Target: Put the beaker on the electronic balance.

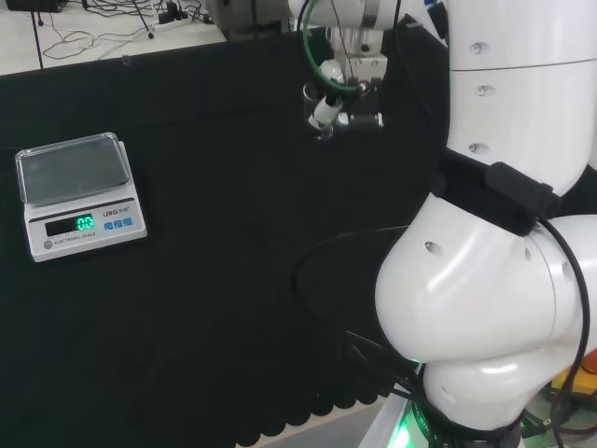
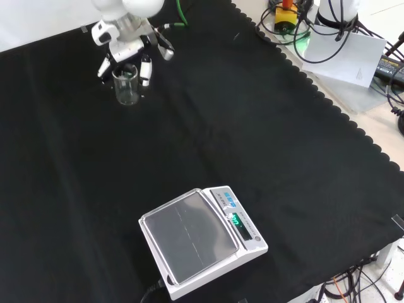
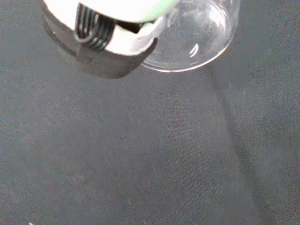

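A clear glass beaker [image 2: 126, 86] is held in the hand above the black cloth at the upper left of the front view. The hand [image 2: 129, 39] hangs just above it, and its fingers [image 2: 146, 68] reach down on both sides of the rim. In the head view the hand [image 1: 347, 86] is at the top centre with the beaker [image 1: 315, 105] at its left. The wrist view has the beaker [image 3: 199, 35] close behind a fingertip [image 3: 105, 54]. The electronic balance [image 2: 201, 241], white with a bare steel pan and a lit green display, sits near the front edge; in the head view the balance [image 1: 79, 191] is far left.
The arm's own white links [image 1: 494, 261] stand at the head view's right. The black cloth [image 2: 252, 139] has a scalloped edge at the front view's right, with cables and equipment beyond it. A dark cable leaves the balance toward the bench's front edge.
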`<state>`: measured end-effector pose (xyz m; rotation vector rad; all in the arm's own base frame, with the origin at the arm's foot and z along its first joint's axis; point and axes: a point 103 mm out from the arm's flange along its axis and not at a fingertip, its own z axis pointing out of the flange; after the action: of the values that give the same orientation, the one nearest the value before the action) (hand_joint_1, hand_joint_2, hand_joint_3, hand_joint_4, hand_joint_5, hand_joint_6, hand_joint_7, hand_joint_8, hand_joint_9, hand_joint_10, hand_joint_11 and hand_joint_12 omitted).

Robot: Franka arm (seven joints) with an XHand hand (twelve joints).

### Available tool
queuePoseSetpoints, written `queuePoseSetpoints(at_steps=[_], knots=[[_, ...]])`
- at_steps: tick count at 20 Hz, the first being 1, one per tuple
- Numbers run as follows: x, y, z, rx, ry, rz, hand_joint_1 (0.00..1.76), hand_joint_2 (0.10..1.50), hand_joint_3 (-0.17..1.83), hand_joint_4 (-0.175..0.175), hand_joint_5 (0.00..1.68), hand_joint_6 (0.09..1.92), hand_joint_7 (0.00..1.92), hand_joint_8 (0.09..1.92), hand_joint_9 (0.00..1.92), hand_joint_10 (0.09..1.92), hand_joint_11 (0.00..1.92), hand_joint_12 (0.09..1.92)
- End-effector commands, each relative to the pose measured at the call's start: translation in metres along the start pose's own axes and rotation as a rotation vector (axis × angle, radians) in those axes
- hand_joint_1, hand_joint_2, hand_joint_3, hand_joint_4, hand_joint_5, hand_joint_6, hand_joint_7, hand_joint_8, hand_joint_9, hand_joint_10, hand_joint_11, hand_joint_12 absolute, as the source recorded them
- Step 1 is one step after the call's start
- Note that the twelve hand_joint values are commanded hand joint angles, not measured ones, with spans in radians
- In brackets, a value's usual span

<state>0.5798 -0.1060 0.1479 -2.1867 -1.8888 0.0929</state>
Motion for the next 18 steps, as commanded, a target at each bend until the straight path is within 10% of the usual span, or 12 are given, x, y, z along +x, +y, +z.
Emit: queuePoseSetpoints(at_steps=[1,9,18], knots=[[0.036,-0.033,-0.065,-0.06,-0.049,-0.034,1.16,0.96,0.58,0.009,0.75,1.42,0.82,1.49,1.12,1.17,1.42,0.82],[0.124,-0.06,-0.058,-0.036,-0.068,-0.098,1.17,0.93,0.61,0.009,0.76,1.41,0.83,1.48,1.12,1.17,1.42,0.82],[0.32,-0.069,-0.024,-0.002,-0.082,-0.378,1.17,0.92,0.64,0.009,0.77,1.41,0.84,1.48,1.13,1.16,1.41,0.83]])
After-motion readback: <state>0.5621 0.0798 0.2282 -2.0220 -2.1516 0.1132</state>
